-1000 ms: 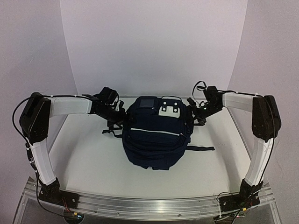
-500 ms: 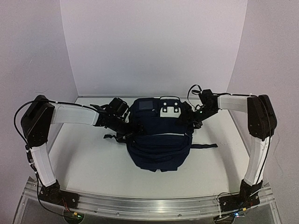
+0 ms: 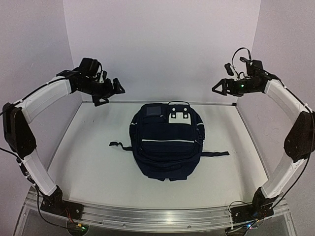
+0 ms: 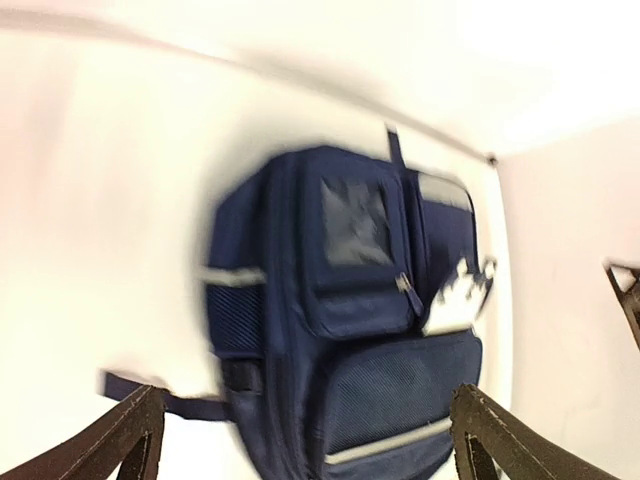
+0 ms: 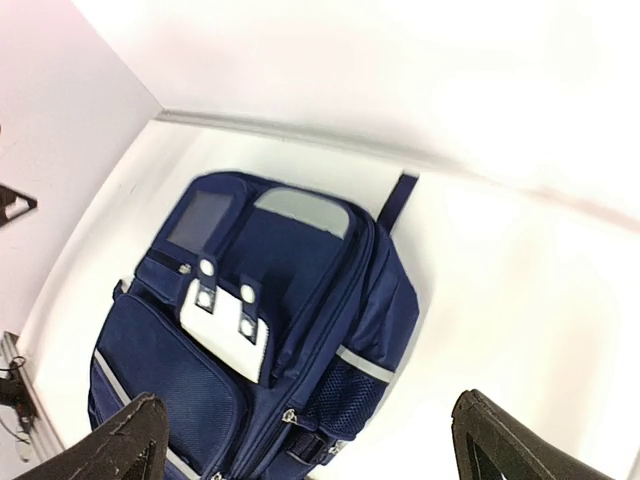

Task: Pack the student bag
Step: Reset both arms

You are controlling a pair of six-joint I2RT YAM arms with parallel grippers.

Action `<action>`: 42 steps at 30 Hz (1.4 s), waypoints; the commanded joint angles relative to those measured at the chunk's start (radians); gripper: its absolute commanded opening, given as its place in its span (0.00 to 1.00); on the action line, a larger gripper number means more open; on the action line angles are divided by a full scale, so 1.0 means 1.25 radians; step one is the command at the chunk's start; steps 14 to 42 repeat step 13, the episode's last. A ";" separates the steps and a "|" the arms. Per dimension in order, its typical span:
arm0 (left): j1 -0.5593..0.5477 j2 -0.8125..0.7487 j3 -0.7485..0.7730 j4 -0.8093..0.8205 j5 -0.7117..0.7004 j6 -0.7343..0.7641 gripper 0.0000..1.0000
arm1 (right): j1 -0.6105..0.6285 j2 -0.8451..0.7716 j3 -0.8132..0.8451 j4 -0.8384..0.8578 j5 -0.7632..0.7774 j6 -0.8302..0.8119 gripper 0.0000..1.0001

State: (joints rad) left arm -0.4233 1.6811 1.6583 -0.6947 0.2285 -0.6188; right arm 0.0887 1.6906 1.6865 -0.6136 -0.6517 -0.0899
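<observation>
The left claw (image 3: 110,92) and the right claw (image 3: 219,87), which a second ago sit low against the two sides of the student bag (image 3: 166,142), now hang high and well apart from it. The left is up by the back left corner of the table (image 3: 88,162), the right by the back right corner. The bag's pale stripe, slanted a second ago, now runs level.

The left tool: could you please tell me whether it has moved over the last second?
Yes. The left tool has risen and swung left, away from the bag, from below the far edge of the table to above it.
</observation>
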 commanded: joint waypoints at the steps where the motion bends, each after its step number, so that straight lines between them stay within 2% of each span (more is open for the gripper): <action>1: 0.017 -0.046 0.002 -0.132 -0.091 0.072 1.00 | 0.002 -0.043 -0.064 -0.012 0.042 -0.019 0.98; 6: 0.031 -0.070 -0.110 -0.110 -0.100 0.055 1.00 | -0.008 -0.037 -0.179 -0.014 0.005 -0.013 0.98; 11: 0.031 -0.079 -0.184 -0.068 -0.084 0.017 1.00 | -0.008 -0.045 -0.209 -0.010 -0.011 -0.005 0.98; 42: 0.032 -0.081 -0.187 -0.063 -0.088 0.011 1.00 | -0.008 -0.040 -0.201 -0.010 -0.015 0.002 0.98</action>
